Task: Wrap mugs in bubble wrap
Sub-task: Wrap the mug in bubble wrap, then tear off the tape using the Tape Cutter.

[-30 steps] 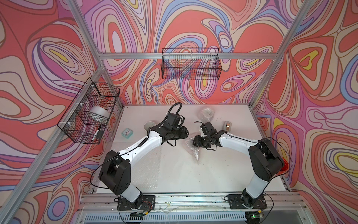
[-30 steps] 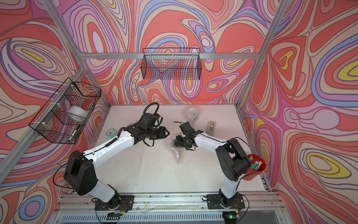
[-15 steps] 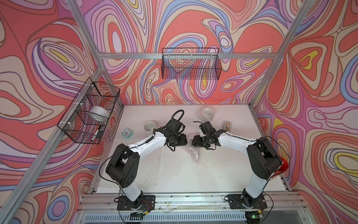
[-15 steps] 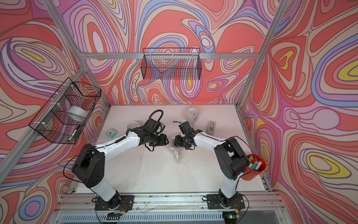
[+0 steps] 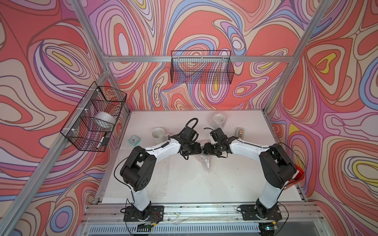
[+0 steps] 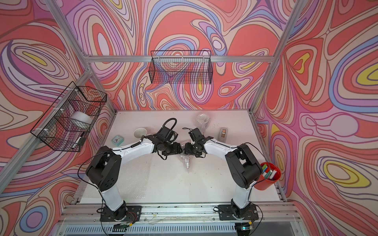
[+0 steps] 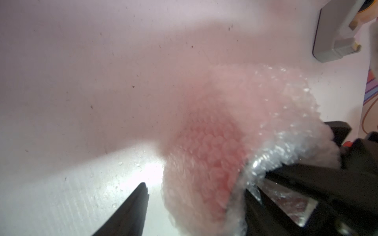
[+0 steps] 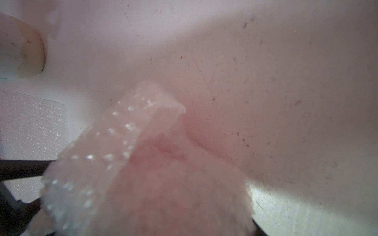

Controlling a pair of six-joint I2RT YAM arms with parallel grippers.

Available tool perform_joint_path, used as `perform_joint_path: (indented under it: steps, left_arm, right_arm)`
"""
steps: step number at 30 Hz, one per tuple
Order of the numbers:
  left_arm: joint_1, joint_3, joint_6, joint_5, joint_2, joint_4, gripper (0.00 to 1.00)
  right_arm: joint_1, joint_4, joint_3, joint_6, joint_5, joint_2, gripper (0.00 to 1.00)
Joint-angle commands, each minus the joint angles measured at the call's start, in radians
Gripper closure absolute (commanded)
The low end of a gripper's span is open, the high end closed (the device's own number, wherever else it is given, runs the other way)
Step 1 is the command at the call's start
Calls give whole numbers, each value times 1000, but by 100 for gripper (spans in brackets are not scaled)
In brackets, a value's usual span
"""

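A red mug wrapped in bubble wrap point(image 7: 214, 147) lies mid-table, mostly hidden under both grippers in both top views; a twisted tail of wrap point(image 5: 206, 163) trails toward the front. My right gripper point(image 5: 209, 148) is shut on this bundle, which fills its wrist view point(image 8: 173, 194). My left gripper point(image 5: 194, 148) faces it from the left, open around the bundle, with one finger point(image 7: 131, 210) clear of the wrap. A bare white mug point(image 5: 158, 134) stands at the back left. A second wrapped bundle point(image 5: 218, 119) sits at the back.
A flat bubble wrap sheet point(image 5: 157, 179) lies at the front left. A mint clock point(image 5: 134, 140) is beside the white mug, a grey tape dispenser point(image 5: 241, 132) at the back right. A red cup of markers point(image 6: 268, 178) hangs off the right edge.
My left arm has folded in, bringing its gripper forward against the bundle with jaws spread wider, and the white mug now shows fully. The right gripper has stayed put.
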State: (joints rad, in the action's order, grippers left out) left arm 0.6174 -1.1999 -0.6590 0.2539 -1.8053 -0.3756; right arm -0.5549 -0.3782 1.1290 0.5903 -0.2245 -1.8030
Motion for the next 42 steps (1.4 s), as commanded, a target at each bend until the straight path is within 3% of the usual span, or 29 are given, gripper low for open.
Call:
perform_joint_path:
  steps: [1, 6, 10, 13, 24, 31, 35, 42]
  left_arm:
    - [24, 53, -14, -35, -82, -86, 33]
    - [24, 64, -21, -47, -64, -88, 35]
    - [24, 35, -12, -51, -63, -112, 35]
    - [23, 15, -8, -48, -64, -123, 35]
    - [25, -20, -76, -44, -53, -129, 35]
    - [28, -59, -108, -78, -70, -156, 35]
    - [28, -86, -114, -82, -84, -172, 35]
    - [28, -112, -121, -94, -92, -195, 35]
  right_arm:
    - [-4, 0, 2, -4, -37, -36, 41]
    - [1, 9, 5, -13, -62, 21, 40]
    - [32, 18, -20, -9, -45, 125, 30]
    - [70, 22, -53, -10, -26, 208, 29]
    - [459, -96, -92, -26, -19, 328, 42]
    - [722, -29, -74, -56, -234, 232, 53]
    - [748, -39, 23, -93, -297, 112, 60]
    - [798, -32, 80, -106, -377, -26, 62]
